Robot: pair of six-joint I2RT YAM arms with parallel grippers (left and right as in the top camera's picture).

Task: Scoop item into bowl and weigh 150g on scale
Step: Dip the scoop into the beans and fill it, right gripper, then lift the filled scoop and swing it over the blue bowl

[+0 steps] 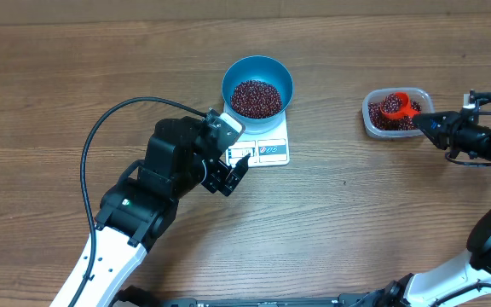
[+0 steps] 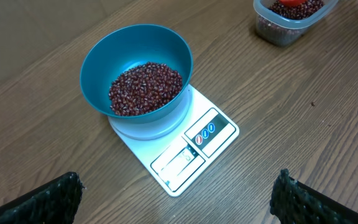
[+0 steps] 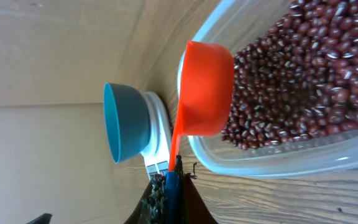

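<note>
Beans point(image 1: 257, 98) lie heaped in the blue bowl point(image 1: 267, 66), which sits on the white scale point(image 1: 271, 150) toward the far edge of the table point(image 1: 101, 51). The left gripper point(image 1: 231, 174) hovers by the scale's near left corner, fingers spread wide and empty. The right gripper point(image 1: 426, 125) is clamped on the handle of the red scoop point(image 1: 396, 105), whose cup is held above the clear tub point(image 1: 370, 119) of beans near the right edge.
</note>
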